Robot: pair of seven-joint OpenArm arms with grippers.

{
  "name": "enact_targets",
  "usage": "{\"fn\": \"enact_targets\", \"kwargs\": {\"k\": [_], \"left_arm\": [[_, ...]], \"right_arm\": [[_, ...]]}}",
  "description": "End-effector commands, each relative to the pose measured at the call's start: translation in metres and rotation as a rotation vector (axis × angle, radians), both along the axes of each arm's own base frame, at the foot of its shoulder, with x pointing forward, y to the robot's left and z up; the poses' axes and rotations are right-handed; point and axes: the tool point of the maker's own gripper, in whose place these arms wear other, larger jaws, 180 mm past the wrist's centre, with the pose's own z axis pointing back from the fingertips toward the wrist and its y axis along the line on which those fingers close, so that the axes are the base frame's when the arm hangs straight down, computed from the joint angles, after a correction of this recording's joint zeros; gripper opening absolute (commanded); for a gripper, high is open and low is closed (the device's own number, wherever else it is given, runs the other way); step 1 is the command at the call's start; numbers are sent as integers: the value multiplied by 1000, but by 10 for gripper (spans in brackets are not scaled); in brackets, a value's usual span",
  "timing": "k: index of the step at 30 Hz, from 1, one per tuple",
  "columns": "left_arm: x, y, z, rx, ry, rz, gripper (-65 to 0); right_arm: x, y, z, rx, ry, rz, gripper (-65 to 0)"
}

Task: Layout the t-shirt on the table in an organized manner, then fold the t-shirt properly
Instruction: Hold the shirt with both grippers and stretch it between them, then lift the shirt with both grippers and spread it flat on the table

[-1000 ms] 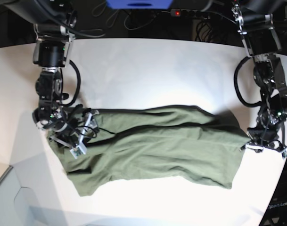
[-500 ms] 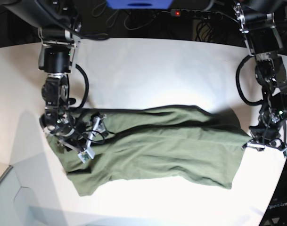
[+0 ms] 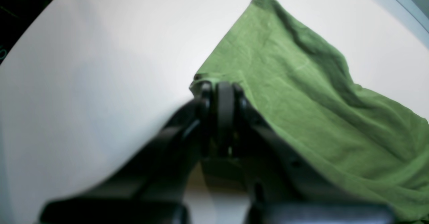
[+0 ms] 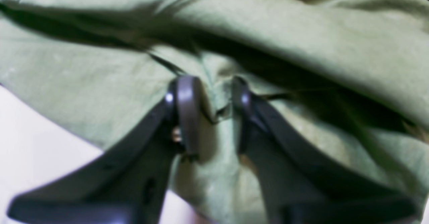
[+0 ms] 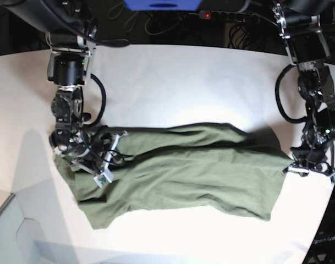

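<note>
The olive-green t-shirt [image 5: 195, 170] lies crumpled and stretched sideways across the white table [image 5: 173, 82]. My left gripper [image 5: 292, 169] is at the shirt's right edge. In the left wrist view this gripper [image 3: 219, 90] is shut on a corner of the t-shirt [image 3: 301, 93], well above the table [image 3: 83, 66]. My right gripper [image 5: 108, 160] rests on the shirt's left end. Its fingers [image 4: 187, 100] stand close together in the right wrist view, with a bunched fold of the t-shirt [image 4: 301, 33] pinched between them. The right gripper [image 4: 214, 96] presses down into the cloth.
A power strip [image 5: 211, 15] with a red light, cables and a blue object [image 5: 161, 4] lie behind the table's far edge. The table's curved edge [image 3: 402, 2] runs past the shirt's far corner. At the front left the tabletop ends at a grey surface [image 5: 2, 220].
My right gripper slid slightly further onto the shirt's left end and its jaws narrowed from wide open onto a fold of cloth. The left gripper stayed put, still holding the right edge.
</note>
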Motion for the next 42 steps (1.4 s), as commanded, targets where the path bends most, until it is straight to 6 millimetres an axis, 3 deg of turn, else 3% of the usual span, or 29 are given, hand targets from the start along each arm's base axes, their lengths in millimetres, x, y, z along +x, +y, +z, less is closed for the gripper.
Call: {"fn": "enact_targets", "kwargs": {"k": [1, 4, 7, 12, 17, 22, 30, 36, 42], "left_arm": [[8, 6, 21, 27, -58, 4, -649], [8, 6, 22, 27, -60, 4, -649], [8, 4, 30, 36, -80, -3, -649], [-5, 11, 57, 46, -160, 28, -649], [-21, 12, 66, 72, -178, 29, -649], [-47, 13, 66, 94, -183, 43, -649], [-81, 15, 48, 88, -131, 77, -649], [-101, 16, 21, 87, -44, 74, -649], [-124, 19, -11, 75, 56, 82, -649]], "right_arm": [[18, 0, 23, 17, -71, -6, -551], [25, -1, 32, 14, -89, -6, -650], [27, -4, 37, 5, -106, -8, -650], [21, -10, 81, -41, -255, -13, -650], [-14, -14, 128, -115, -406, -14, -650], [-65, -16, 155, -197, -469, -8, -650], [-165, 2, 81, -112, -287, 75, -650], [-244, 58, 58, 83, -200, 192, -650], [-298, 110, 51, 194, -93, 335, -650]]}}
